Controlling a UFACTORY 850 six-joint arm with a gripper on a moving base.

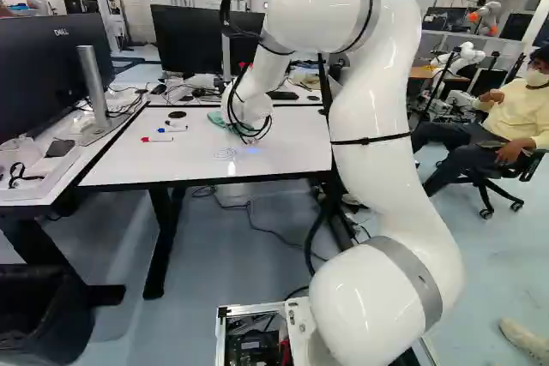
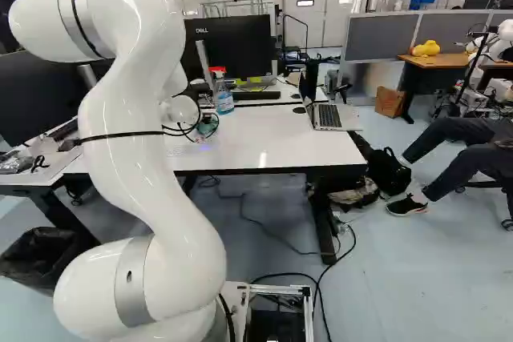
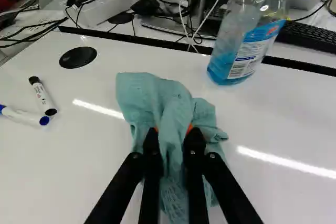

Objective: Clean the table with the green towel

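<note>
As the pincer [image 1: 250,137] grips cloth [image 3: 152,95], a bottle [image 3: 249,43] holds blue liquid [image 3: 222,71].

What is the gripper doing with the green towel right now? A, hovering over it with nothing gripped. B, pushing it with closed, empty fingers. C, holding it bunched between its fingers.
C: the green towel is pinched between both fingers of the gripper, its folds bulging out around them.

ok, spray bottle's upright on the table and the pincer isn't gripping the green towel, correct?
Second part's wrong: wrist view shows the pincer shut on the green towel. Spray bottle does stand upright on the table.
</note>
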